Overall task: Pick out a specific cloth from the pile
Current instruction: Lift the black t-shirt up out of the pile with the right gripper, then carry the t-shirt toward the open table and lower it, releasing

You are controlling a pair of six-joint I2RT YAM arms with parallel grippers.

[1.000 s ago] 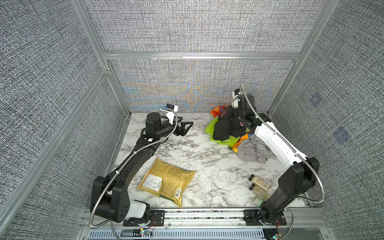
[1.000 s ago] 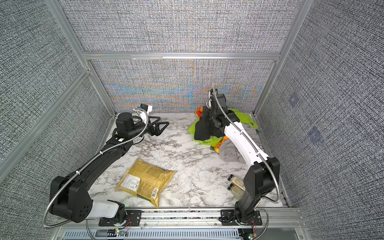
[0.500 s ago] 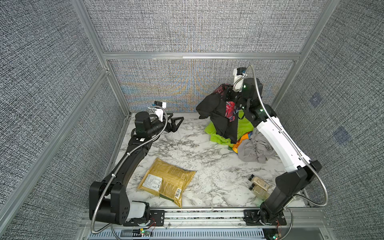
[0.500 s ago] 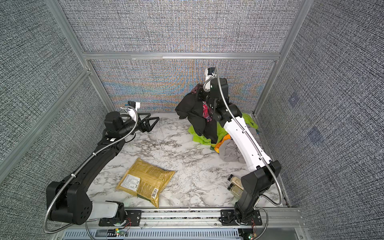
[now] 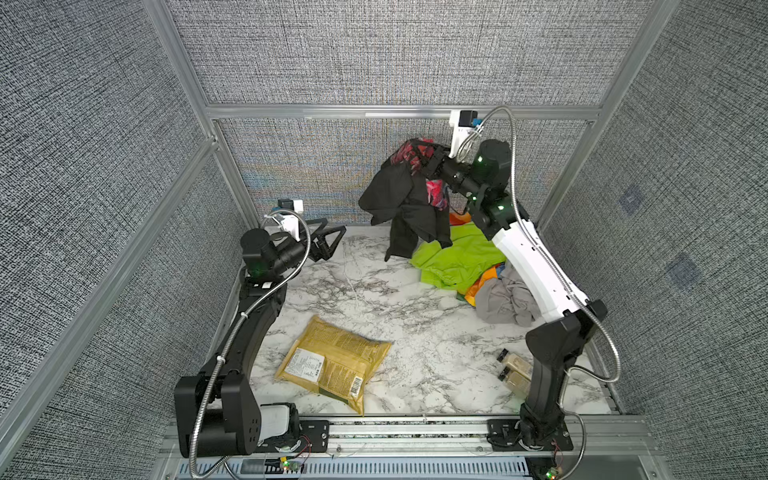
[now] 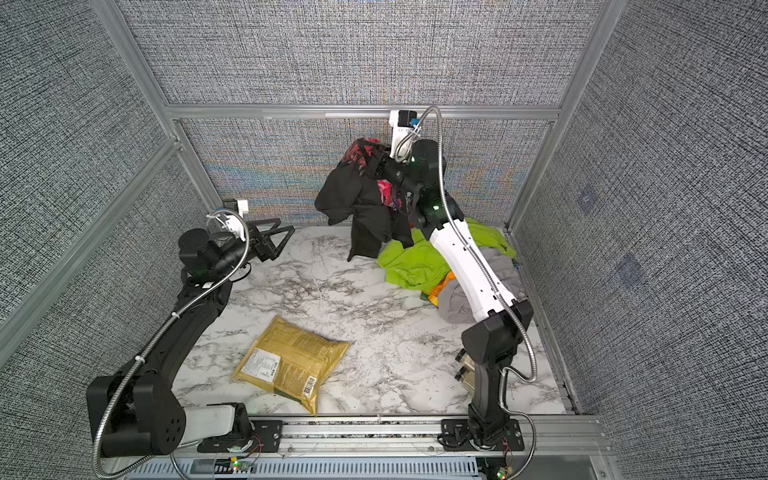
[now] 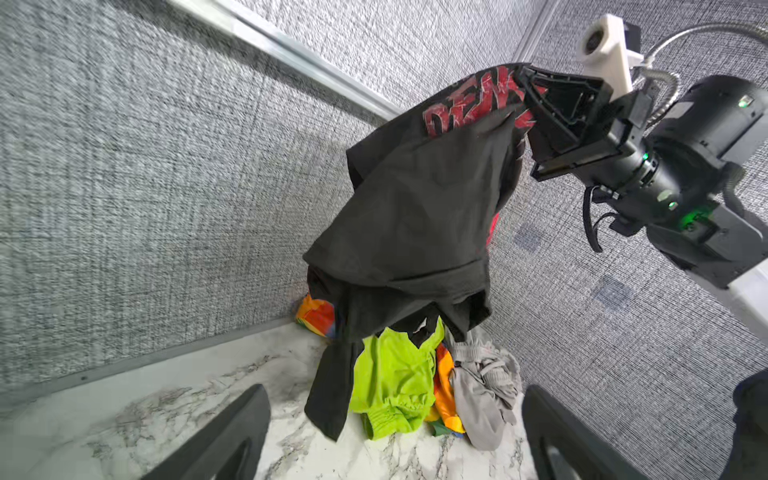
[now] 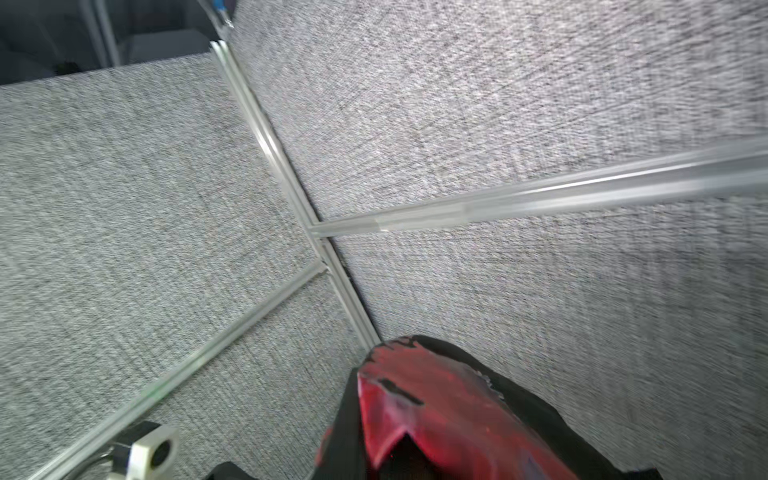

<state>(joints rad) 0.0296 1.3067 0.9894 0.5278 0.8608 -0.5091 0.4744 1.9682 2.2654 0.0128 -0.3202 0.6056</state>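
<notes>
Left wrist view: our right gripper [image 7: 530, 112] grips the black fabric garment with red print [image 7: 415, 208] high above the pile of lime-green, grey and orange clothes [image 7: 395, 386], we think to free it; the left gripper [image 5: 332, 243] stands open.

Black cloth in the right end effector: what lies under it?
Visible below: lime-green garment, orange patchwork piece, marble table. Parts of the pile behind the black cloth are covered.

Yellow packet [image 5: 334, 368] flat on marble table [image 5: 374, 291]; small jars [image 5: 515, 366] well apart.
</notes>
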